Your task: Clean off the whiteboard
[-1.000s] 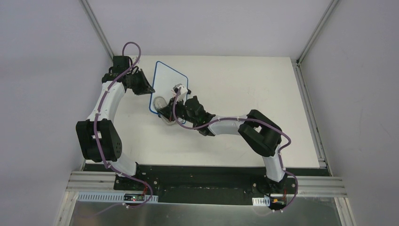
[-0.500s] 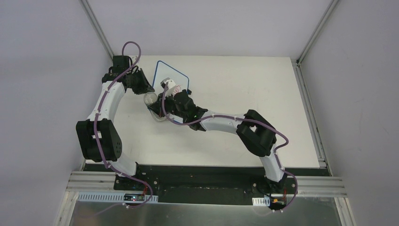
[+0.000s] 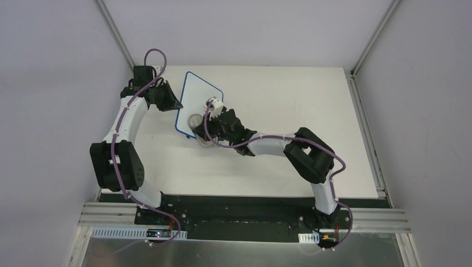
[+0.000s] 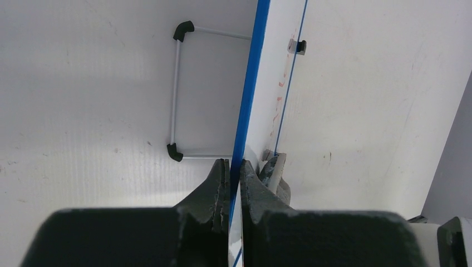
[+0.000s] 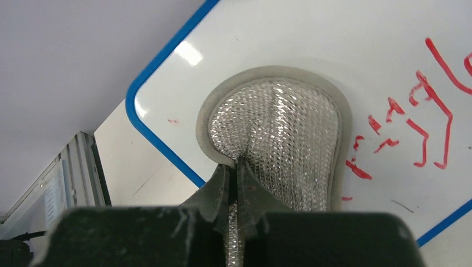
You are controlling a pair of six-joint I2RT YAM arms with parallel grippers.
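The whiteboard (image 3: 198, 100) with a blue rim stands tilted at the table's far left. My left gripper (image 3: 177, 105) is shut on its blue edge (image 4: 245, 128), seen edge-on in the left wrist view. Red handwriting (image 5: 423, 122) shows on the board. My right gripper (image 5: 236, 172) is shut on a silver mesh sponge (image 5: 278, 139) with a grey border, pressed flat on the board near its rounded corner (image 5: 136, 94). From above the sponge (image 3: 196, 120) lies at the board's lower part, by the right gripper (image 3: 207, 125).
A wire stand with black corner caps (image 4: 177, 89) lies on the table behind the board. Grey walls and metal rails close the table on the left, back and right. The right arm (image 3: 278, 146) stretches across the table's middle.
The right gripper swept the sponge up and left across the board, then back down and right. The left gripper kept hold of the board's edge.
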